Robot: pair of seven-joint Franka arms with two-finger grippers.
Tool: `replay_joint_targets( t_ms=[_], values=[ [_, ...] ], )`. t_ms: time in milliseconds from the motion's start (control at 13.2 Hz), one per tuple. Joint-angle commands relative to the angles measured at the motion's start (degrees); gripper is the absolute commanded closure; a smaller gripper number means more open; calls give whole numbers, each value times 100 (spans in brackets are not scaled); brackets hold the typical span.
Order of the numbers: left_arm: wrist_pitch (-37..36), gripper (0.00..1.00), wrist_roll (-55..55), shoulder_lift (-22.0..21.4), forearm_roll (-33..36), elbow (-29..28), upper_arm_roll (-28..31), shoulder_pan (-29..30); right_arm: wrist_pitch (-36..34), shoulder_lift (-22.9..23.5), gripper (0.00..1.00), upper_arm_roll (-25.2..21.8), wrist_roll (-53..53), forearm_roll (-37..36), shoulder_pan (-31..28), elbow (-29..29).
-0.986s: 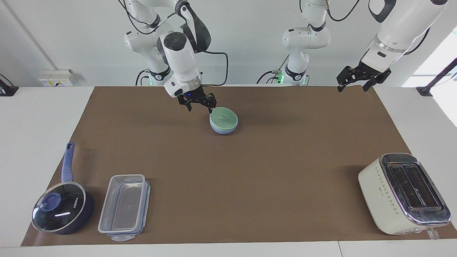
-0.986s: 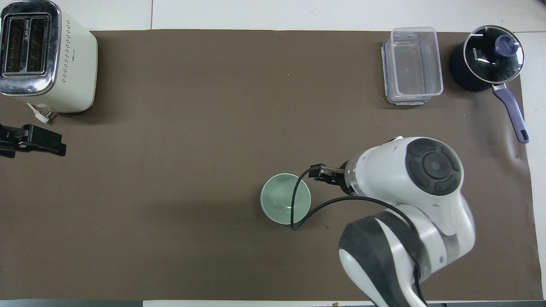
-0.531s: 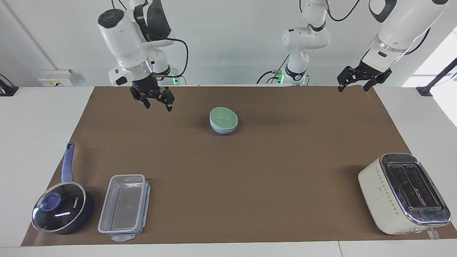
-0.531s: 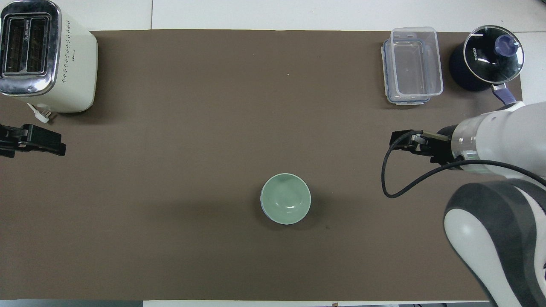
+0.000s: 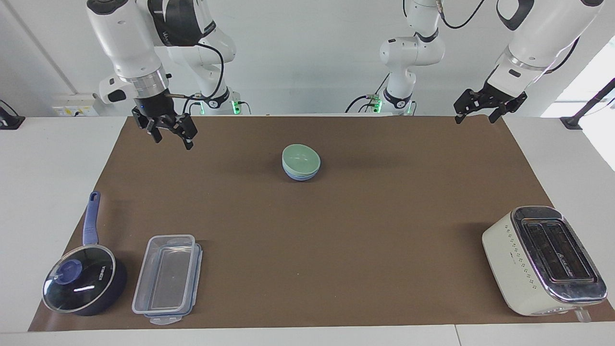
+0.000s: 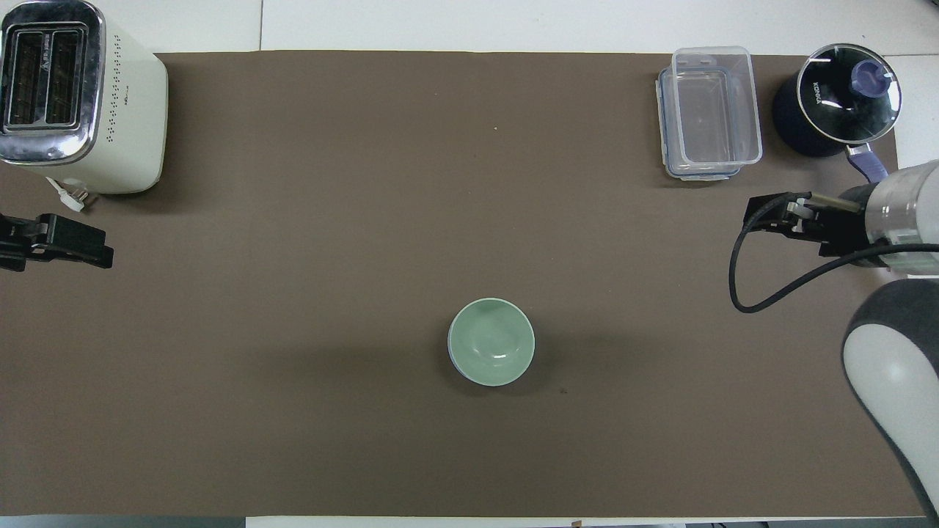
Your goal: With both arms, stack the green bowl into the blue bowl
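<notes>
Stacked green bowl (image 5: 301, 157) sits alone mid-table, open mat all around. Toaster (image 5: 543, 259), lidded pot (image 5: 81, 283) and clear container (image 5: 166, 278) crowd only the corners farthest from the robots.

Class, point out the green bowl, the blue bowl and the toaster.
green bowl (image 5: 301, 157), facing view, inside hollow.
blue bowl (image 5: 299, 177), facing view, outer wall showing under the green bowl.
toaster (image 5: 508, 262), facing view, cream side wall.

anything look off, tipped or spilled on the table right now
Nothing stands out. The green bowl sits nested level in the blue bowl mid-mat. The toaster, lidded pot and clear container all stand upright, nothing spilled. The right claw and left claw hang open and empty.
</notes>
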Motion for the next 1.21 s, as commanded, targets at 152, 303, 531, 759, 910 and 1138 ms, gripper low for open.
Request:
replay_joint_targets(
  t_ms=[152, 303, 531, 759, 910, 1138],
  values=[
    [-5, 0, -3, -40, 122, -21, -47, 81, -864, 414, 0, 73, -561, 4, -255, 946],
    [-5, 0, -3, -40, 122, -21, -47, 81, -1155, 493, 0, 73, -807, -31, -291, 1166],
    [-5, 0, -3, -40, 121, -21, -47, 81, -1349, 502, 0, 73, -905, -75, -308, 1202],
    [-5, 0, -3, -40, 122, -12, -47, 81, -1447, 494, 0, 90, -914, -128, -220, 1176],
    [-5, 0, -3, -40, 122, -21, -47, 81, -1420, 459, 0, 82, -1324, -145, -264, 1097],
    [-5, 0, -3, -40, 113, -21, -47, 81, -1402, 458, 0, 82, -1152, -145, -273, 1097]
  ],
)
